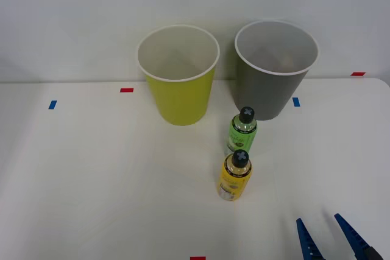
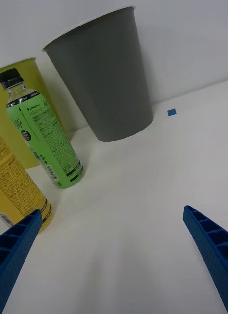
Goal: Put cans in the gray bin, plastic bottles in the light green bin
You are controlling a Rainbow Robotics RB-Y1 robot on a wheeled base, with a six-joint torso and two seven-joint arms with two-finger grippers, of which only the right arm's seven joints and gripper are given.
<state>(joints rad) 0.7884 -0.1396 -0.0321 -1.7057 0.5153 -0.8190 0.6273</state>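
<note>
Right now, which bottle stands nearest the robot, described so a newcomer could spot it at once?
Start at the gray bin at the back of the white table. Two black-capped bottles stand in front of it, one behind the other. The nearer one, the yellow-label bottle, differs from the green-label bottle behind it.

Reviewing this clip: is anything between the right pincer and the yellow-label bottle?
Nothing visible. The right pincer, open, sits near the table's front edge, with bare table between it and the yellow-label bottle. The green-label bottle stands behind that one, toward the bins.
</note>
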